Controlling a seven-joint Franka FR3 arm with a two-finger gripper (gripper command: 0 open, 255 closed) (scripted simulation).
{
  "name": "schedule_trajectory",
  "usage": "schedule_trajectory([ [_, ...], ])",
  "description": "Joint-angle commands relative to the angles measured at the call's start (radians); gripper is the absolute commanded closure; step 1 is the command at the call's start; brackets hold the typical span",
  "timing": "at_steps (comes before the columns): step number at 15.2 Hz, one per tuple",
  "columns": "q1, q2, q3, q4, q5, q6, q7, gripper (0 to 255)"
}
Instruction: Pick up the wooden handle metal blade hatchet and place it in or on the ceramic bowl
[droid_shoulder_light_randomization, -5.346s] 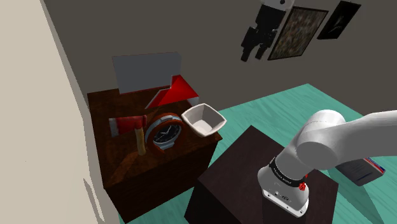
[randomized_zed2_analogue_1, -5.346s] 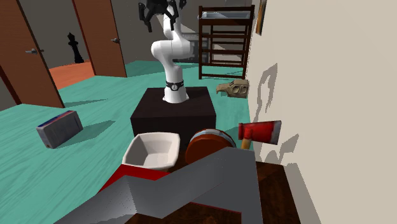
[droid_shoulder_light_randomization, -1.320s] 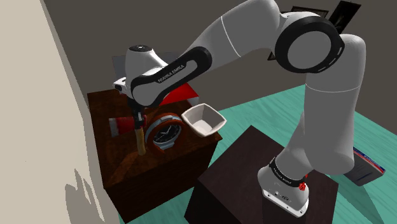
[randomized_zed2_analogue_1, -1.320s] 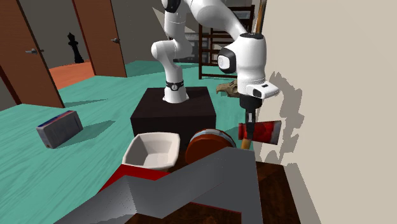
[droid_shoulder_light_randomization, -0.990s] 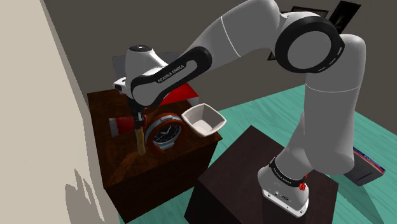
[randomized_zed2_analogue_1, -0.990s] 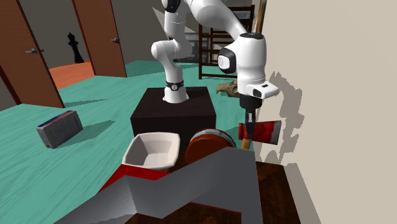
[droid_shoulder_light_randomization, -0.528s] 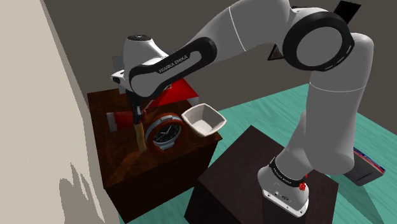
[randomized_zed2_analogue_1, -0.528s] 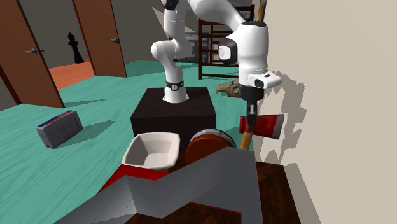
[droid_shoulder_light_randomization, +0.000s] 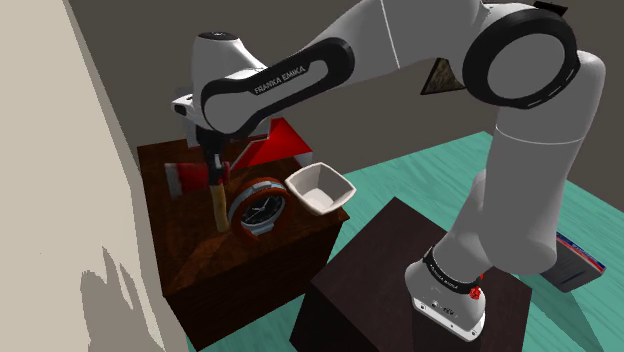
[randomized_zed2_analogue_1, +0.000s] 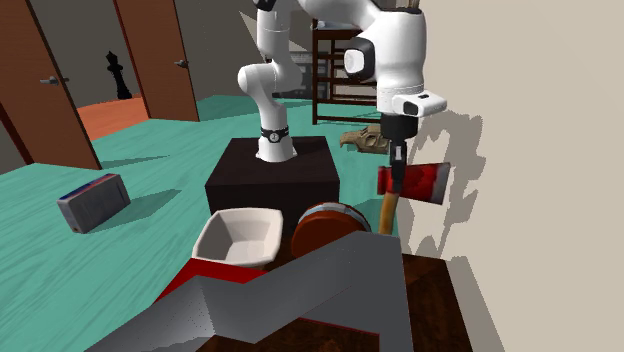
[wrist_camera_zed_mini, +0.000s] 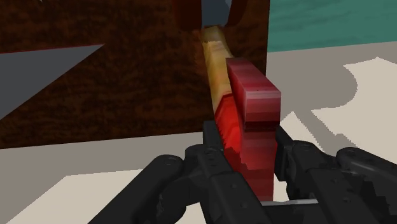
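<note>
In the shoulder view the jaws are pinching the hatchet (droid_shoulder_light_randomization: 218, 208) by its red head, right above the handle. The head sticks out from the jaws toward the beige wall (droid_shoulder_light_randomization: 60, 200), and the pale handle hangs straight down below them in front of the dark table (droid_shoulder_light_randomization: 200, 275). A round clock (droid_shoulder_light_randomization: 258, 210) stands just beside the handle. The white bowl (droid_shoulder_light_randomization: 320, 188) sits past the clock, apart from the jaws.

The second exterior view faces the arm. Here the hatchet (randomized_zed2_analogue_1: 425, 183) hangs beside the wall, with the jaws closed on it from above. A grey shape (randomized_zed2_analogue_1: 300, 290) in the foreground hides the handle's lower end, so I cannot tell from this view whether it clears the table. The bowl (randomized_zed2_analogue_1: 240, 238) lies lower than the jaws and off to one side, beyond the clock (randomized_zed2_analogue_1: 322, 225).

The wrist view gives what the others do not: the black jaws press against both sides of the hatchet (wrist_camera_zed_mini: 253, 114), and the handle runs away from them over the brown table (wrist_camera_zed_mini: 127, 76).

Half a second ago the red head sat lower in both outside views, and a second ago lower still. Five seconds ago the hatchet stood upright on the table and the arm was folded back.
</note>
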Motion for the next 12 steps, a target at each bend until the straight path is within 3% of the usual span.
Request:
schedule_trajectory([
  [1,-0.001,-0.010,0.000,0.018,0.000,-0.028,0.001,255],
  [12,-0.003,-0.069,0.001,0.087,0.002,-0.155,0.007,255],
])
